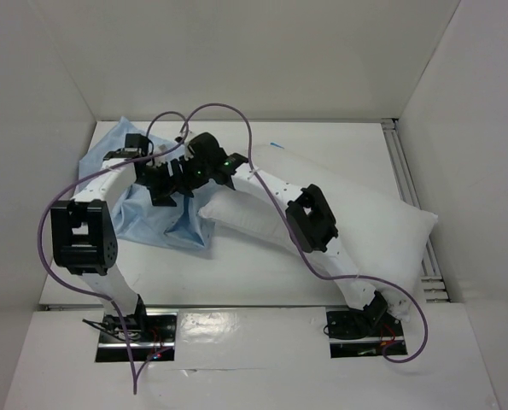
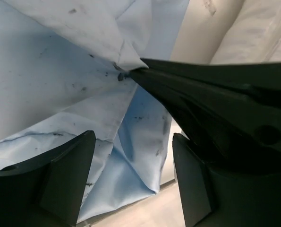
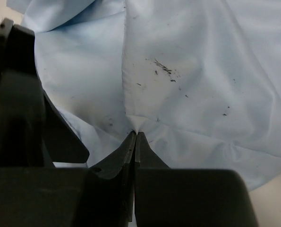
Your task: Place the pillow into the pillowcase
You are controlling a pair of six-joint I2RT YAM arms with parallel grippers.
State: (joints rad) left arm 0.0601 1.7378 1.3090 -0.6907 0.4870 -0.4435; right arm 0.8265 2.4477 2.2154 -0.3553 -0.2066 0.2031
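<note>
**Right gripper pinches the pillowcase, left gripper open beside it**

The pillowcase (image 1: 147,213) lies crumpled on the left half of the table (image 1: 262,273), a wrinkled light blue cloth dotted with small dark specks. The pillow (image 1: 373,226) lies wholly outside it. It is a plump white cushion stretched at a slant from the middle of the table to the right side, its left end just beside the right edge of the blue cloth.

Both arms meet over the pillowcase. The right arm (image 1: 309,218) reaches from its base across the pillow, and the left arm (image 1: 83,239) bends in from the left.

The right gripper (image 3: 135,139) has its jaws pressed together on a small raised fold of the pillowcase. The cloth gathers into a peak at the tips and creases fan out from there. The left wrist view shows the same pinch from the side: the dark pointed tip comes in from the right and meets a corner of folded cloth.

The left gripper (image 2: 133,142) has its jaws apart with nothing between them — only blue cloth lying beyond (whether its fingertips touch that cloth cannot be told). It sits just beside the right gripper, and in the right wrist view its dark body fills the left edge.

The pillow's pale surface also shows in the upper right of the left wrist view, behind the right gripper.
</note>
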